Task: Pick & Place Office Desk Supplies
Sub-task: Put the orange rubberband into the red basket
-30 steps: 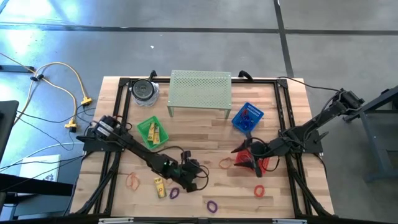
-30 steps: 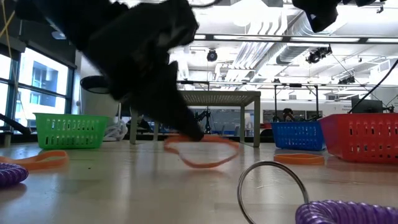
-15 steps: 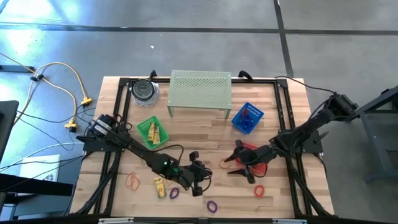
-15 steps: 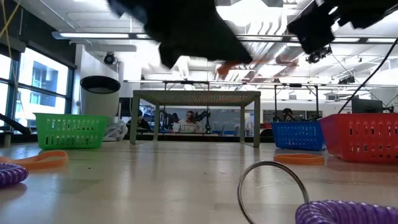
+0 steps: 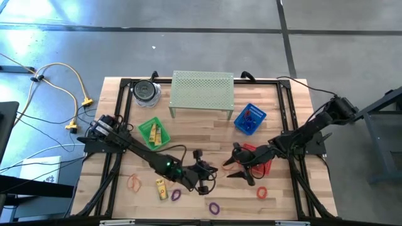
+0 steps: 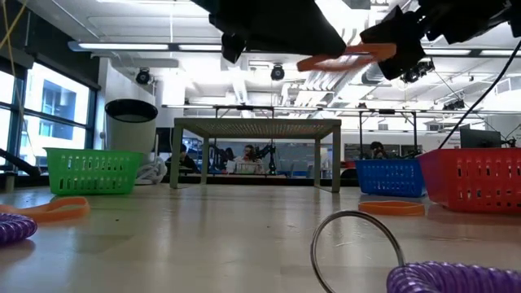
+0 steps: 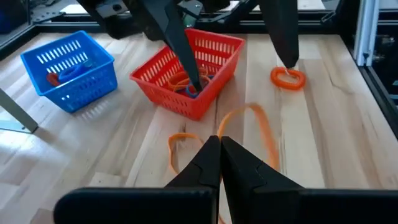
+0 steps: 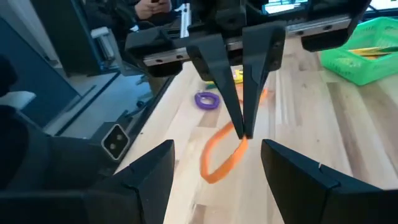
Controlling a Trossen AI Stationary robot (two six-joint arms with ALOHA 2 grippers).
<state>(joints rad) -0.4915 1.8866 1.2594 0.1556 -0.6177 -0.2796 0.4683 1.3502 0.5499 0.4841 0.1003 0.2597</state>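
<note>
Left gripper point(image 5: 215, 169) fingers pressed together, pinching an orange band loop point(image 8: 225, 151); the loop hangs off the fingertips clear of the wooden table point(image 5: 201, 135), seen raised in the low view point(image 6: 346, 57). Left arm reaches from the table's left edge toward centre front. Right gripper point(image 5: 231, 167) faces it from just beside, fingers spread wide, holding nothing; it sits between the left gripper and the red basket point(image 5: 262, 160). Red basket holds a few loops, orange and blue point(image 7: 186, 84). Blue basket point(image 5: 250, 118) lies behind it, with red and blue bands inside. Green basket point(image 5: 154, 133) on the left holds yellow oblong pieces. Loose on the table: orange coil point(image 5: 261, 192) near the front right, purple loop point(image 5: 215, 206) at the front edge, another purple loop point(image 5: 176, 194), yellow piece point(image 5: 162, 188), tan loop point(image 5: 134, 182) at front left. Green perforated stand point(image 5: 202, 92) and lidded jar point(image 5: 146, 91) at the back.
</note>
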